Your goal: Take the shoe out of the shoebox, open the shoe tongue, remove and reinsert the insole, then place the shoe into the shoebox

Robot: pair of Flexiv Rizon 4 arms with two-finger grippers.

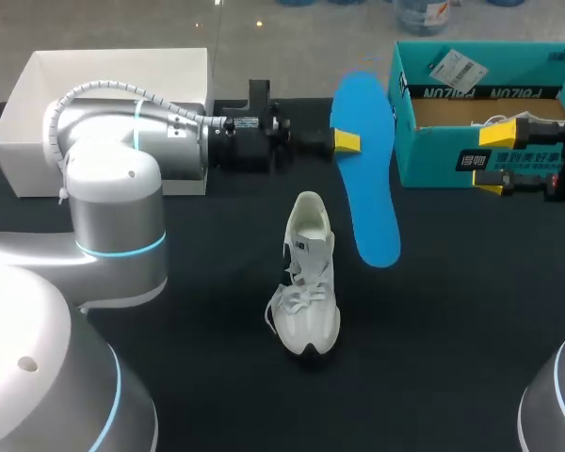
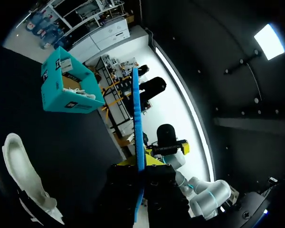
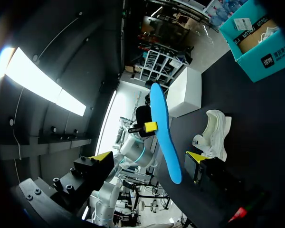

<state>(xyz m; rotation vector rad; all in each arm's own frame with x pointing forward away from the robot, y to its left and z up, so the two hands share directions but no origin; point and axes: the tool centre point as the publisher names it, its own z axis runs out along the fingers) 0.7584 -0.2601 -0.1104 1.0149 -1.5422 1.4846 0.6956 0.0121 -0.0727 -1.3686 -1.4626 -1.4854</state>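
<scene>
My left gripper point(image 1: 347, 141) is shut on the blue insole point(image 1: 367, 188) and holds it on edge above the table, behind the shoe. In the left wrist view the insole point(image 2: 137, 118) runs edge-on out from between the yellow tips of the left gripper point(image 2: 141, 161). The white shoe point(image 1: 307, 287) stands upright on the black table, toe toward me. The teal shoebox point(image 1: 433, 141) sits at the back right. Just in front of it hangs my right gripper point(image 1: 494, 160), open and empty. In the right wrist view the insole point(image 3: 165, 137) and shoe point(image 3: 214, 133) lie ahead of the right gripper point(image 3: 149, 159).
A white box lid point(image 1: 104, 104) lies at the back left, under my left arm. Something white shows inside the shoebox point(image 3: 256, 45). Black tabletop point(image 1: 452, 311) spreads around the shoe.
</scene>
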